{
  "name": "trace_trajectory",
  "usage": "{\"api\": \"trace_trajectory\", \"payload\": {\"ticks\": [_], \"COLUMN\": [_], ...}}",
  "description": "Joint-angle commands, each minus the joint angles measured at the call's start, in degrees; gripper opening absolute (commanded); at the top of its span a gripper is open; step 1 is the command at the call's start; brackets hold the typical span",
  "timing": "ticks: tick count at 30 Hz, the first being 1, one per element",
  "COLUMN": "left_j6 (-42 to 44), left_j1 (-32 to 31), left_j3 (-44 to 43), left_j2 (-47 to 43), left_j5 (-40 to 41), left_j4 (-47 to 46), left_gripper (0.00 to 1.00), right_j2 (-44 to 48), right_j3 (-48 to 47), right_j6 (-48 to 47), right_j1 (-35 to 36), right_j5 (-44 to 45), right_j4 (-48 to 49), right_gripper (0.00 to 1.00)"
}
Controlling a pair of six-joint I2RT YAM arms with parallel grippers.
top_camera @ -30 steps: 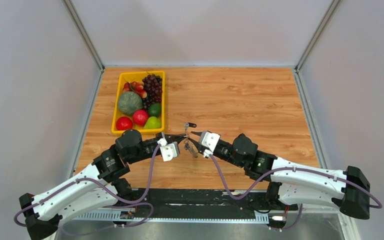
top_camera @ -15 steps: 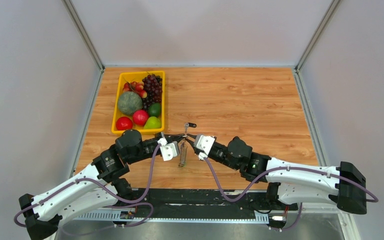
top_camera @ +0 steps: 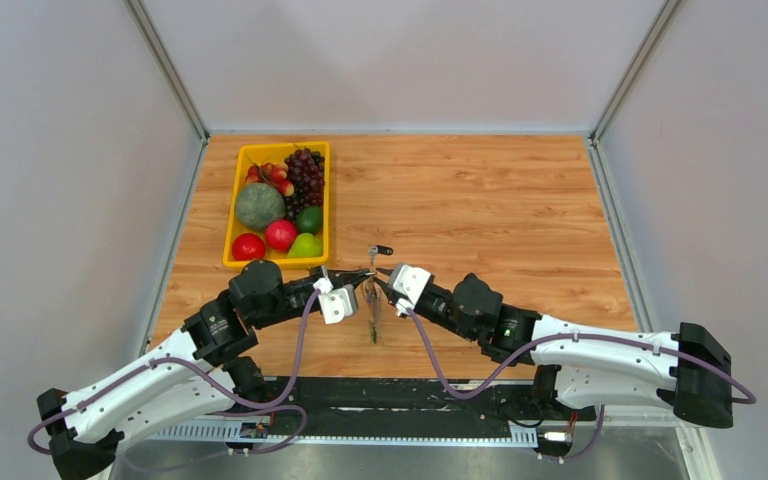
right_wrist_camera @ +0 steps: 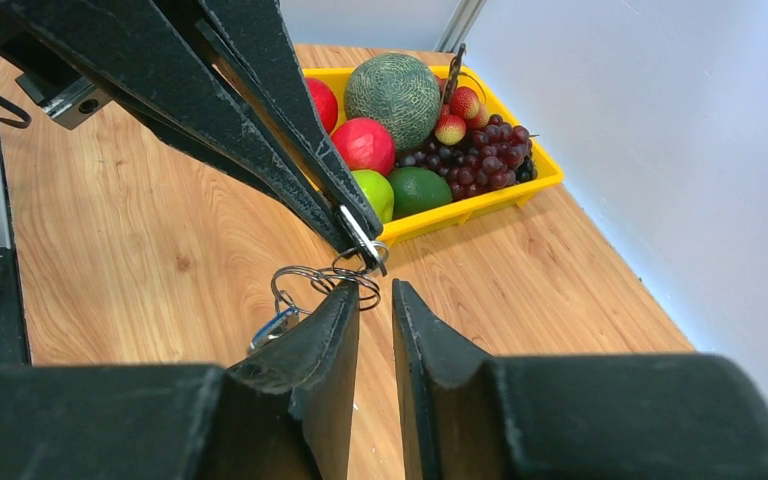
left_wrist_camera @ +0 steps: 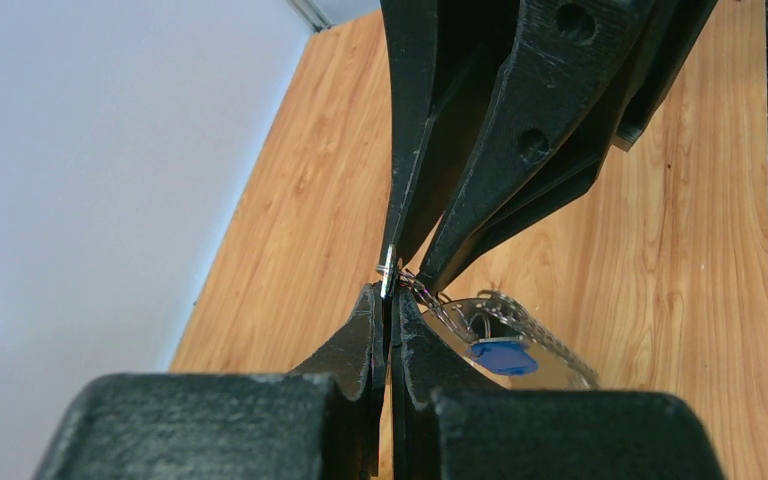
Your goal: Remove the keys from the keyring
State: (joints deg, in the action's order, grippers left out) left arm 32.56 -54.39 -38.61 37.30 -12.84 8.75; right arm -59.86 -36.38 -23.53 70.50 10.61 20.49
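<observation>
My left gripper [top_camera: 363, 276] is shut on the top end of the keyring [top_camera: 373, 312], a thin grey coil and chain that hangs down from it above the table. In the left wrist view the jaws [left_wrist_camera: 388, 292] pinch a thin silver piece, with the chain [left_wrist_camera: 540, 335] and a blue-headed key [left_wrist_camera: 501, 356] dangling behind. My right gripper [top_camera: 387, 281] faces it tip to tip. In the right wrist view it [right_wrist_camera: 375, 290] is slightly open and empty, with the wire rings [right_wrist_camera: 322, 277] and the blue key [right_wrist_camera: 273, 326] beside its left finger. A black-headed key [top_camera: 381, 250] lies on the table.
A yellow tray [top_camera: 231, 232] of fruit stands at the left behind the left gripper, also in the right wrist view [right_wrist_camera: 480, 203]. Grey walls close in the wooden table [top_camera: 500, 200] on three sides.
The right gripper has barely moved. The keyring, bunched between the two grippers a second ago, now hangs straight down from the left gripper.
</observation>
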Motion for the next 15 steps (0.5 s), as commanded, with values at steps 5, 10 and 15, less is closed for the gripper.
{"api": "trace_trajectory", "payload": {"ticks": [5, 10, 15], "left_j6": [0.23, 0.23, 0.31], "left_j1": [-0.19, -0.22, -0.19], "left_j3": [-0.44, -0.41, -0.41], "left_j2": [-0.98, -1.00, -1.10], "left_j5": [-2.05, -1.75, -1.39], "left_j4": [-4.48, -4.47, -4.54], "left_gripper": [0.00, 0.00, 0.00], "right_j2": [-0.90, 0.01, 2.35], "right_j3": [-0.65, 0.27, 0.52], "right_j6": [2.91, 7.69, 16.64], "right_j1": [0.34, 0.10, -1.79], "right_j5": [-0.53, 0.96, 2.42], "right_j4": [3.95, 7.23, 5.86], "right_gripper": [0.18, 0.00, 0.00]}}
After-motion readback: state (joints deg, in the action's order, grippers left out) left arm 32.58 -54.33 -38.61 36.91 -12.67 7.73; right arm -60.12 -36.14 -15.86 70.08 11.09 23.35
